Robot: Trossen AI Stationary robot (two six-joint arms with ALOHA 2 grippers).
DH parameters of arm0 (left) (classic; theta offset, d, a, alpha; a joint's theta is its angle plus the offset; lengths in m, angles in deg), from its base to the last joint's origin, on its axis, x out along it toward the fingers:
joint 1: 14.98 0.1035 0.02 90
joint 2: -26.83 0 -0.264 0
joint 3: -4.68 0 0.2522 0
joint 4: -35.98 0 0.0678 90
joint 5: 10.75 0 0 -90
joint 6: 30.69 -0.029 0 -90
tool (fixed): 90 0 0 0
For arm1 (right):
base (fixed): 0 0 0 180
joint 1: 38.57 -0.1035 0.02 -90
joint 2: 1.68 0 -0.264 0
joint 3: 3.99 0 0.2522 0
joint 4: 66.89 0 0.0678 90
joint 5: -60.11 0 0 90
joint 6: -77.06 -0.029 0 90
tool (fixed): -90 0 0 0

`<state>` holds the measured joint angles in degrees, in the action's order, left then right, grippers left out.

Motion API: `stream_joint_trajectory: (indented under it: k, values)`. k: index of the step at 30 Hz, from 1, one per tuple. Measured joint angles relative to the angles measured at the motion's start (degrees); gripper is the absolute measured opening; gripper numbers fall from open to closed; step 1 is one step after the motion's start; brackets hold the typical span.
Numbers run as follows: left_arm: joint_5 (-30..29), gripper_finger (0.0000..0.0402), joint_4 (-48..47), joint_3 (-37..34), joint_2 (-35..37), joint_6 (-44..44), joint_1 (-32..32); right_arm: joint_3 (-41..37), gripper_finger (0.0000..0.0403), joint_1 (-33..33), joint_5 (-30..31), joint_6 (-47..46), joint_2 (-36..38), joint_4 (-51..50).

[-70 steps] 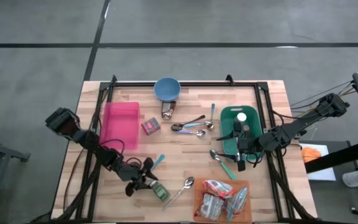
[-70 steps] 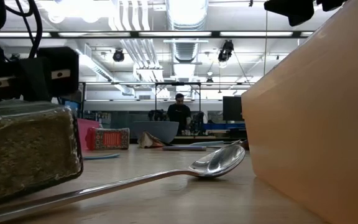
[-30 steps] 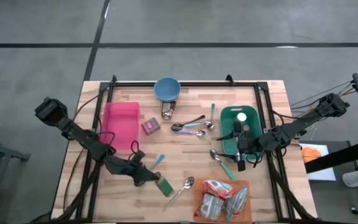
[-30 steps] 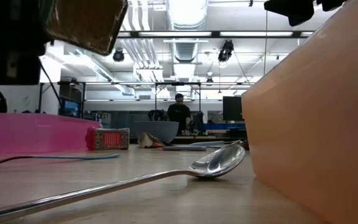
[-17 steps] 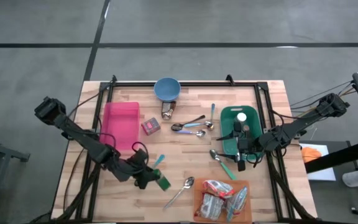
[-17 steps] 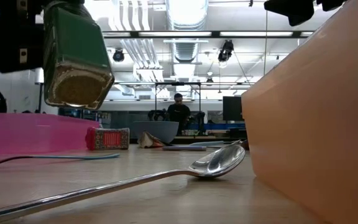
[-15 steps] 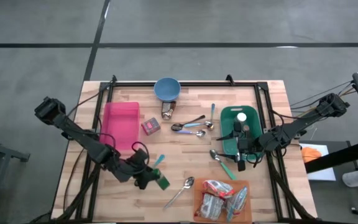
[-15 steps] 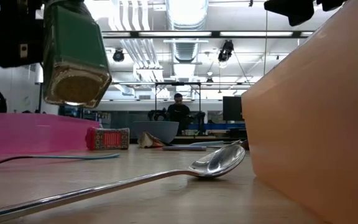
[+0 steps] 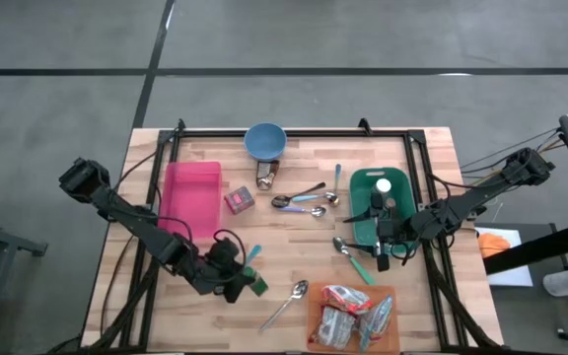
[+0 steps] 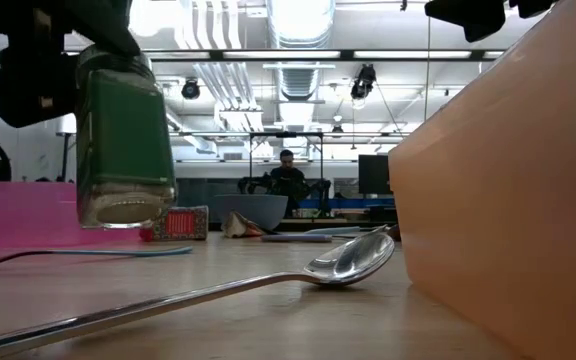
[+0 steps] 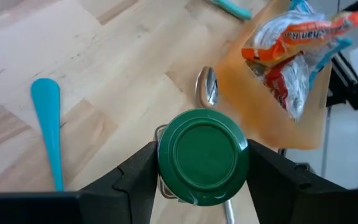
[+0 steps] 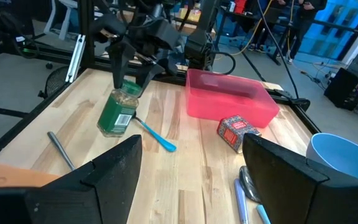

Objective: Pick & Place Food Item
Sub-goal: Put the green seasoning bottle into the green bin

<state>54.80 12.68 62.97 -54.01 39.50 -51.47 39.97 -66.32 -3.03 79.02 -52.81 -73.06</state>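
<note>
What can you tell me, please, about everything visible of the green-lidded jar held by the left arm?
The jar is a small square-sided glass one with a round green lid and a green label, filled with a tan, grainy content. The left gripper is shut on it near the lid. It hangs nearly upright, slightly tilted, clear of the wooden table, above the long silver spoon and beside the teal spoon. Nothing else touches it.

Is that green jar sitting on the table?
No, the left claw holds the jar clear above the table.
</note>
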Motion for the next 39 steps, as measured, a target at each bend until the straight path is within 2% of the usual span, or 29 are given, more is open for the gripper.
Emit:
stream_joint_trajectory:
  k: [6,10,15,23,30,39]
  values:
    - [0.00,0.0200,-1.32,0.11,-0.02,-4.60,0.53,-0.01,0.0277,0.00,0.00,0.00,0.00,-0.04]
    - [-0.66,0.0200,-9.40,3.20,-0.02,-7.06,1.45,0.00,0.0277,0.00,0.00,0.00,0.00,-0.03]
    - [-4.67,0.0200,-17.80,7.72,-0.02,-9.27,2.44,-0.01,0.0277,0.00,0.00,0.00,0.00,-0.03]
    - [-4.28,0.0200,-18.07,8.41,-2.37,-11.31,5.50,-0.01,0.0277,0.00,0.00,0.00,0.00,-0.03]
    - [-0.73,0.0200,-15.82,9.97,-7.26,-13.92,8.17,0.00,0.0277,0.00,0.00,0.01,0.00,-0.05]
    - [-0.27,0.0200,-15.81,13.65,-12.18,-14.38,8.50,-0.01,0.0277,0.00,0.00,0.00,0.00,0.01]
